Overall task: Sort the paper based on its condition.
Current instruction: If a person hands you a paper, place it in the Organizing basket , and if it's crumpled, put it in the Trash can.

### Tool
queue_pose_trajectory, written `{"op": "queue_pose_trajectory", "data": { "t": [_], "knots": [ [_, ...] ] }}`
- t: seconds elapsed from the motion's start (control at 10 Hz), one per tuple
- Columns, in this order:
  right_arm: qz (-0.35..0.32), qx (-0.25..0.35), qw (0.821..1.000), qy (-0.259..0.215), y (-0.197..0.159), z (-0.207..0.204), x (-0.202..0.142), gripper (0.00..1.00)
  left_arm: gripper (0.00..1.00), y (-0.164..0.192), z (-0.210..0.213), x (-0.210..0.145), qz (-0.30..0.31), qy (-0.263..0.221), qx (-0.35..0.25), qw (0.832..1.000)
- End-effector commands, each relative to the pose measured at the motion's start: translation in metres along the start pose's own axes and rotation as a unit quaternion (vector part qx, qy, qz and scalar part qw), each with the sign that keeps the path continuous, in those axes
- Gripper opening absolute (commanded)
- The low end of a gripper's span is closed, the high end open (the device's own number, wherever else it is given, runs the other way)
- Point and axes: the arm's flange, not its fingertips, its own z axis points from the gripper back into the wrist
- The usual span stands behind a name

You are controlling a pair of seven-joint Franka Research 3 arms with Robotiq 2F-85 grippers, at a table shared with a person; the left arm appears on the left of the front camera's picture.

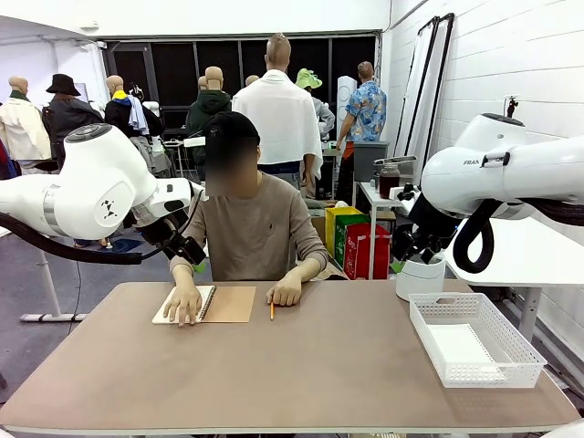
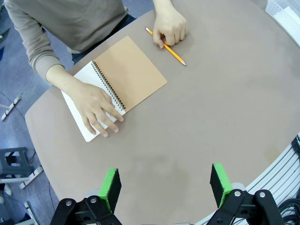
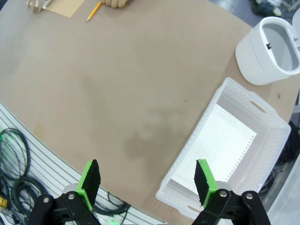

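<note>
A white sheet of paper (image 1: pixel 461 349) (image 3: pixel 220 143) lies flat in the white basket (image 1: pixel 493 372) (image 3: pixel 185 152) at the table's right. At the far side, a person's hand (image 2: pixel 96 105) rests on the white page of an open spiral notebook (image 1: pixel 228 304) (image 2: pixel 129 72) with a brown cover. The other hand (image 2: pixel 169 26) touches an orange pencil (image 1: pixel 271 310) (image 2: pixel 171 51) (image 3: pixel 94 10). My left gripper (image 1: pixel 189 250) (image 2: pixel 165 187) hangs open above the table's left part, nothing between its fingers. My right gripper (image 1: pixel 403 246) (image 3: pixel 146 180) is open and empty, high over the table beside the basket.
A white round bin (image 1: pixel 420 276) (image 3: pixel 269 47) stands behind the basket at the far right edge. The brown tabletop (image 1: pixel 301 365) is bare across its middle and front. Cables (image 3: pixel 14 164) lie below the table's near edge.
</note>
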Motion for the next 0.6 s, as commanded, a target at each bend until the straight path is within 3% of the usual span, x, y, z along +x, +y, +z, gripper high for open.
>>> {"op": "queue_pose_trajectory", "data": {
  "t": [0.0,0.5],
  "knots": [
    [0.0,0.002,1.0,0.003,0.0003,0.0011,0.0003,1.0,1.0,0.0019,0.0,-0.0005,-0.003,0.001,0.003,1.0],
    [0.0,0.002,1.0,0.003,0.0003,0.0011,0.0003,1.0,1.0,0.0019,0.0,-0.0005,-0.003,0.001,0.003,1.0]
  ]
}}
